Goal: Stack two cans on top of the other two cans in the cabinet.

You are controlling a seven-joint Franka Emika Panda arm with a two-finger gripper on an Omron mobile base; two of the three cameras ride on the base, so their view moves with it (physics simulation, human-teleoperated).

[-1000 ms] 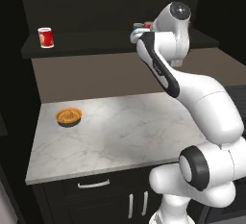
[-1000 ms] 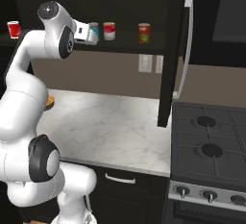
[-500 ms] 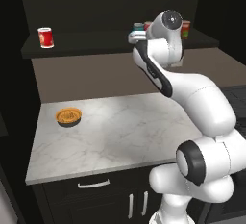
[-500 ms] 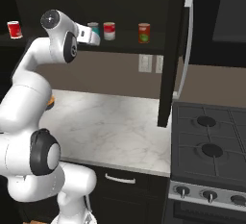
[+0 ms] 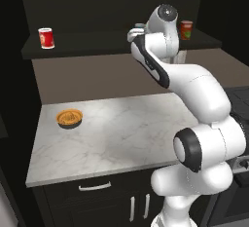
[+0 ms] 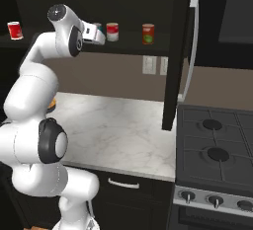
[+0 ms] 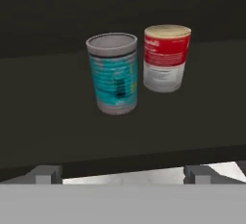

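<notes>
Four cans are shown standing upright, long axes vertical, on the dark shelf board (image 7: 48, 122) of the black open-fronted cabinet (image 5: 97, 7). In the hand view, the teal-blue can (image 7: 113, 73) is seen nearest the camera, its flat grey lid and grey rim turned upward; its teal label carries a dark block and rows of pale print too blurred to be read. Just beside it and slightly farther back stands the red-and-white can (image 7: 166, 57), red on the upper half, white below, with a tan lid; lines of small writing on it cannot be made out. The two are close together but apart.

In the right base view, the darker red-orange can (image 6: 148, 33), bearing a yellowish mark, is placed along the same shelf, apart from the two-tone can. The bright red can (image 5: 46, 38), with a pale label patch, stands alone far toward the shelf's left end.

The gripper (image 7: 122, 172) is held level with the shelf, facing the teal-blue can, jaws spread wide and nothing grasped between them.

A small orange bowl (image 5: 69, 119) rests on the marble counter (image 5: 121, 138) below.
</notes>
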